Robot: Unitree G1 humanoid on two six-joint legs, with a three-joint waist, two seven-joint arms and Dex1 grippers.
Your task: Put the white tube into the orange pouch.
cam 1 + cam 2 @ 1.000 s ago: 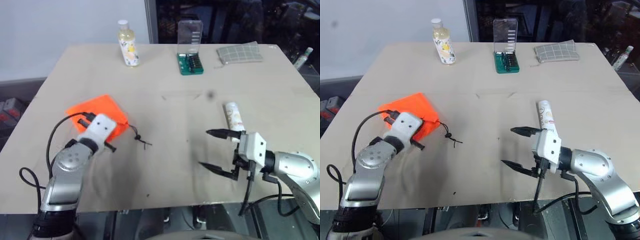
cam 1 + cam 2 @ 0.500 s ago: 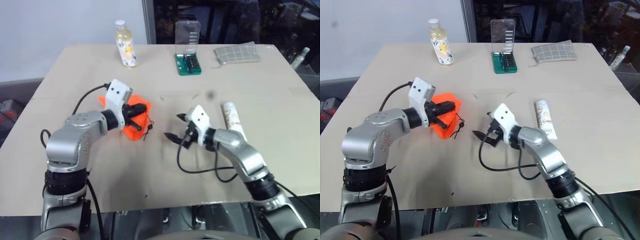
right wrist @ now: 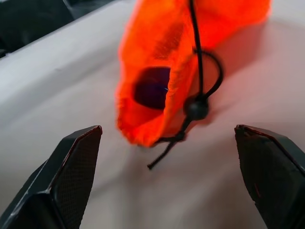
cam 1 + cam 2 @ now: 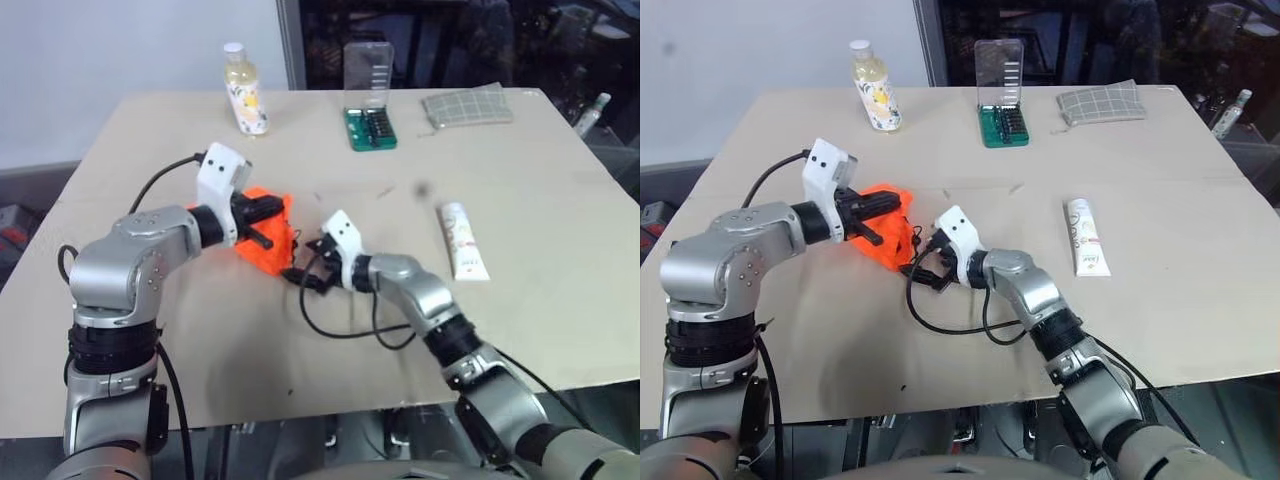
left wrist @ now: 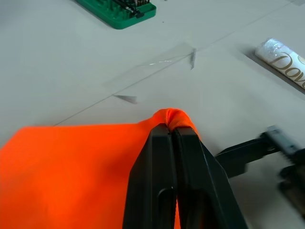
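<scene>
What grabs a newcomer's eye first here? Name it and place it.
The orange pouch, pinched at its edge by the shut left gripper and lifted near the table's middle. The open right gripper sits right at its dangling mouth, while the white tube lies alone to the right.

Two head views look forward and down over the table (image 4: 560, 330). Each wrist view looks close along its jaws; both share the orange pouch (image 3: 167, 62).
</scene>
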